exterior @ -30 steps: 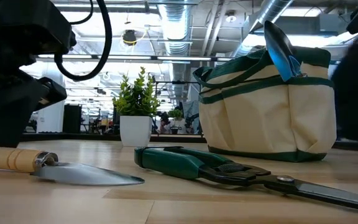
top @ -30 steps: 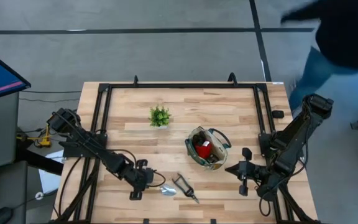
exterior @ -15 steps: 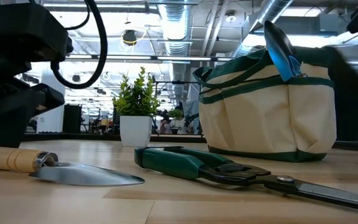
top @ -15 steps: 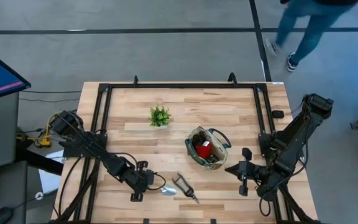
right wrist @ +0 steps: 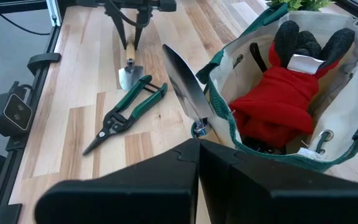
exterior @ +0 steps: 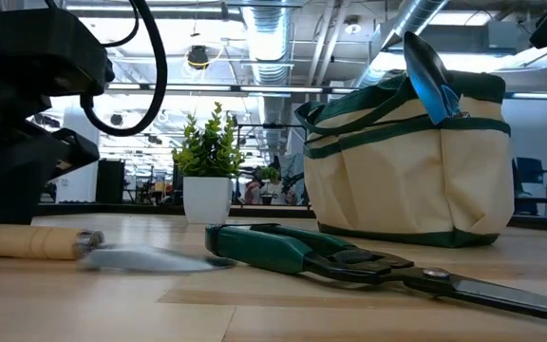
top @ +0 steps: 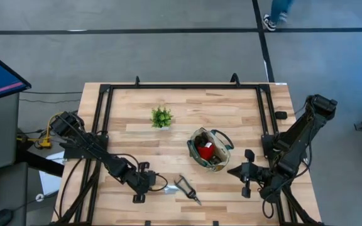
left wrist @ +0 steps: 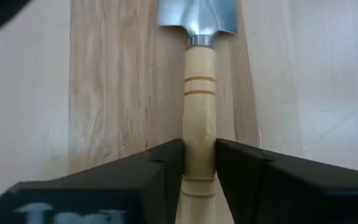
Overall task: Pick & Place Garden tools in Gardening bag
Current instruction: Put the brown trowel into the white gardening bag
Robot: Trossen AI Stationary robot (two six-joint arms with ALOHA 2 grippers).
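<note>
Gripping one trowel point(left wrist: 199, 93): left hand point(left wrist: 199, 163); right hand point(right wrist: 197, 152) together; one shears point(top: 186, 189).

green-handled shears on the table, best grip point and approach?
Grip the shears from straight above, across the closed blades near the pivot: they lie flat on the table, so only the top is free. That part looks narrow enough for the jaws, while the green handles splay apart. The left gripper is shut on the trowel, so the right gripper seems free.

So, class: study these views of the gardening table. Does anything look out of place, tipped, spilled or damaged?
Nothing stands out. The gardening bag stands upright with tools inside, the green shears lie flat on the table, the potted plant is upright, and the left gripper is closed on the trowel handle.
</note>
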